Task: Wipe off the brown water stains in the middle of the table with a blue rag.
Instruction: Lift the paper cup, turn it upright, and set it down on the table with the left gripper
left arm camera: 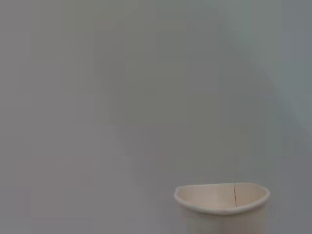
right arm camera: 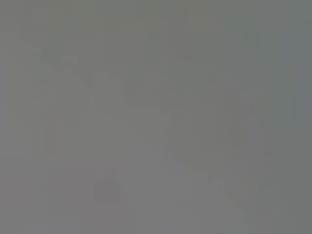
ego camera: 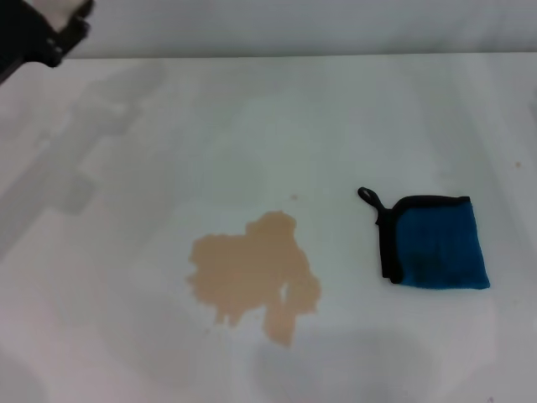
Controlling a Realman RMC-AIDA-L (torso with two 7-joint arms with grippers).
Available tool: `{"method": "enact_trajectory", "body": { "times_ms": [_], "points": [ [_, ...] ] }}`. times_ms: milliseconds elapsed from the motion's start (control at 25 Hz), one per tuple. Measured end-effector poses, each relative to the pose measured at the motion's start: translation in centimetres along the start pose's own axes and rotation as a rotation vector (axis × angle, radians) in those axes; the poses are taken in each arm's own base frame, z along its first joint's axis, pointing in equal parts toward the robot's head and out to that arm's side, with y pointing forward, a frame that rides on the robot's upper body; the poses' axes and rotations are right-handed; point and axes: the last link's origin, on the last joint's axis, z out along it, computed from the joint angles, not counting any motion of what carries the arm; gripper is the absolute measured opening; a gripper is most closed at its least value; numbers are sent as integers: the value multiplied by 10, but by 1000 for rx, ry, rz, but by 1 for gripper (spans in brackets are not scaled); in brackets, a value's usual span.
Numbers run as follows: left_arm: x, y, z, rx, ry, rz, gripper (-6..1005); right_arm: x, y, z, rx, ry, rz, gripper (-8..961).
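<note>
Tan-brown water stains spread mid-table, toward near edge. Blue rag laid flat toward right edge, well apart from stains, black loop pointing to far edge; not yet gripped. Left gripper seen at far left corner, finger state cannot be told; paper cup shown in left wrist view. Right gripper not seen. Rag judged best pinched at an edge, then pressed flat and dragged across whole blotch.

A tan-brown stain with lobed edges lies flat at lower centre of the white table. Right of it, apart, lies a folded blue rag, black-edged, its loop pointing upper left.
</note>
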Motion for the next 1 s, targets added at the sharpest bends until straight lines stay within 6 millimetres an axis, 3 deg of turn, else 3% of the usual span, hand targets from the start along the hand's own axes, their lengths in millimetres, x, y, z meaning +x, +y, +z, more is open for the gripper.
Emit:
{"method": "enact_trajectory", "body": {
  "times_ms": [280,440,680,1000],
  "points": [
    [-34,18,-36,390,10,-478,656,-8,-7,-17,-63,-43,70,725],
    [-44,36,-51,494,8,-616,656,-12,-14,-25,-64,-62,80,725],
    [-52,49,-52,495,-55,-674,655,-17,-18,-33,-85,-88,120,725],
    [-65,58,-34,463,-208,-712,655,-13,-9,-32,-115,-70,121,725]
  ]
}}
